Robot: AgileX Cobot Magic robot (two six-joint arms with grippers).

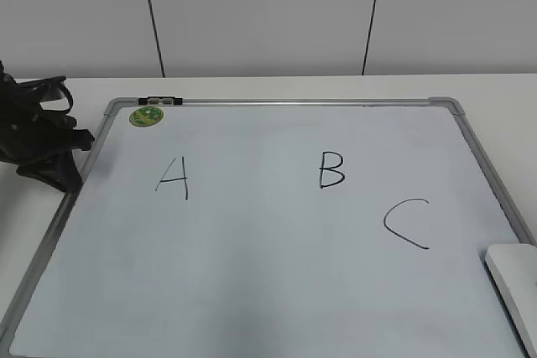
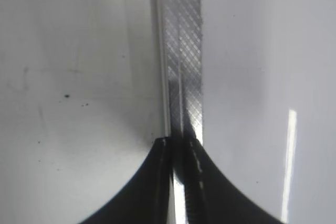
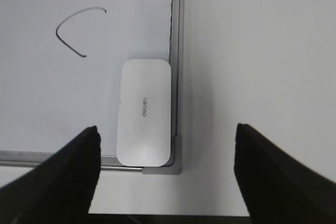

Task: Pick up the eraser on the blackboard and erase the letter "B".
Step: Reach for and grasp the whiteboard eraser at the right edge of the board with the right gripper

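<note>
eraser [image 3: 145, 111] lies flat in the blackboard [image 1: 277, 274] corner, ahead of the right gripper [image 3: 165, 169], between its wide-spread jaws | small grey logo on top, unreadable | letter "B" [image 1: 331, 170] intact, between "A" [image 1: 173, 178] and "C" [image 1: 407, 222] | white table [image 3: 252, 51], pale panelled wall [image 1: 268, 14] | left gripper [image 2: 181, 142] pinched together over the frame

Eraser [image 3: 144, 111] in blackboard's [image 1: 252, 291] near-right corner, right of C [image 1: 407, 222]; B [image 1: 331, 170] btwn A [image 1: 173, 178] & C.

A round green magnet [image 1: 146, 115] sits near letter "A" [image 1: 173, 179]; letter "C" [image 1: 407, 222] lies well apart.
</note>
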